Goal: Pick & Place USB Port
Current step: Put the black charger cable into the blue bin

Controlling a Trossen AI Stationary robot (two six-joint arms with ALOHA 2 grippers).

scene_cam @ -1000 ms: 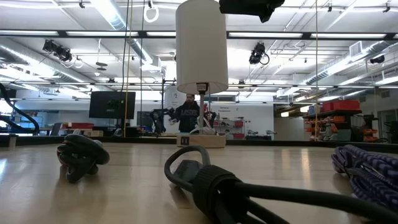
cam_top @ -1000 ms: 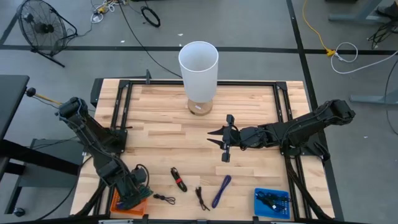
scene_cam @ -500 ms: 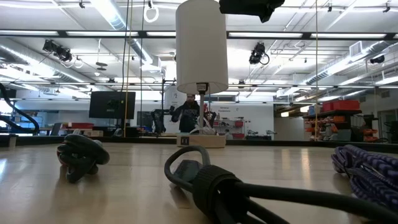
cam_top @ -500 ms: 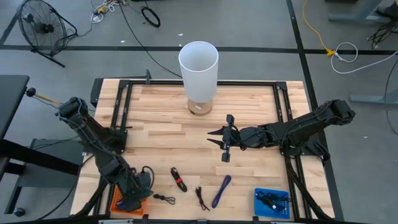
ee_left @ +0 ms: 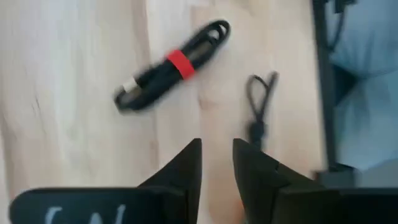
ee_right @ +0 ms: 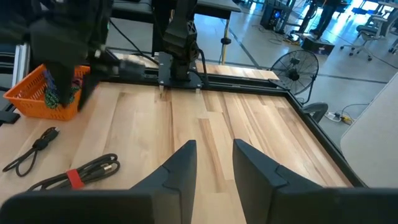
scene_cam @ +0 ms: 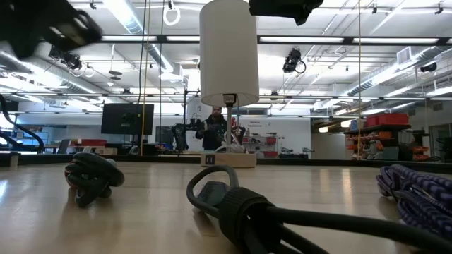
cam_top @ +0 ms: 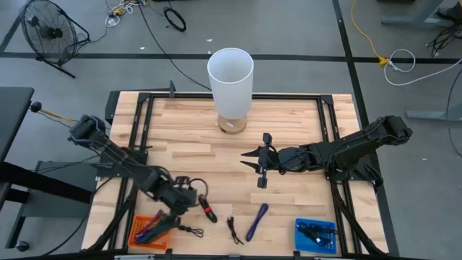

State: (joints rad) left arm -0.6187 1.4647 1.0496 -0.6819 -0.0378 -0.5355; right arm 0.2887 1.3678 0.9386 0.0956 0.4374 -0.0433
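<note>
Several bundled USB cables lie flat on the wood near the table's near edge: a black one with a red band [cam_top: 208, 208] [ee_left: 174, 65], a small black one [cam_top: 191, 230] [ee_left: 258, 106], another black one [cam_top: 234, 230] and a purple one [cam_top: 256, 220]. My left gripper [cam_top: 186, 199] [ee_left: 217, 149] hovers just left of the red-banded cable, open and empty. My right gripper [cam_top: 258, 165] [ee_right: 214, 155] waits over the middle of the table, open and empty. Its wrist view also shows the red-banded cable [ee_right: 74, 177].
An orange bin [cam_top: 151, 230] [ee_right: 53, 87] holding cables sits at the near left corner. A blue bin [cam_top: 316, 235] sits at the near right. A white cylinder lamp [cam_top: 230, 79] stands at the far middle. Black rails [cam_top: 137, 130] frame the table. Bare wood lies between the arms.
My left gripper has swung away from the orange bin, toward the table's right and a little toward its far edge. It now hangs over the wood beside the red-banded cable. The cables have stayed where they were.
</note>
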